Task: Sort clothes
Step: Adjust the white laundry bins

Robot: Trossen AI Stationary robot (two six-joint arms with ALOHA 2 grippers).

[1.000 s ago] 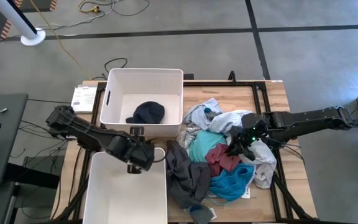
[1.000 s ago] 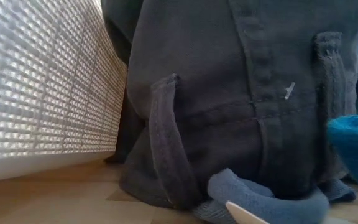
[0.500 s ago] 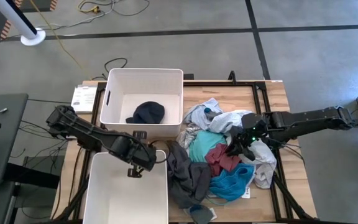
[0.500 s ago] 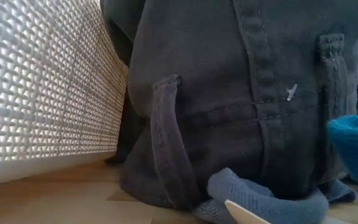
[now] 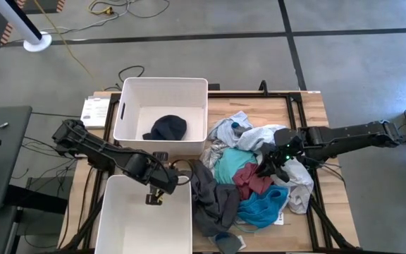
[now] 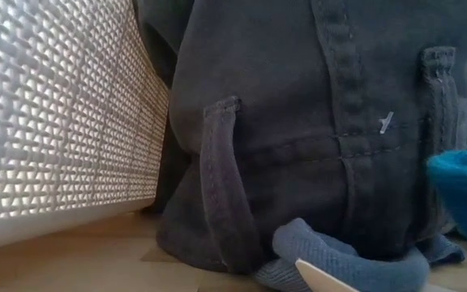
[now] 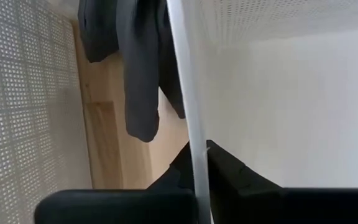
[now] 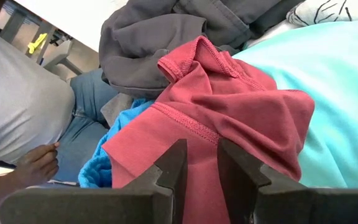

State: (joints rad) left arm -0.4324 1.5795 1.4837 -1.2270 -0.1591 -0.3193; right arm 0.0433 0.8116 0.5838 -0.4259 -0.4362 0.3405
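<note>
Left pincer (image 7: 199,168) astride bin rim (image 7: 185,93), wrist view only

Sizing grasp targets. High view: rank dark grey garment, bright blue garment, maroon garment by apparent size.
1. dark grey garment, largest.
2. bright blue garment.
3. maroon garment, smallest showing; overlaps hide true extents.

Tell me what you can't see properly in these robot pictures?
- Low view: dark grey trousers fill the frame, hiding the pile behind.
- Left wrist view: the near bin's rim cuts across the left gripper.
- High view: clothes buried beneath the teal shirt.
- Right wrist view: a person, cut off.
</note>
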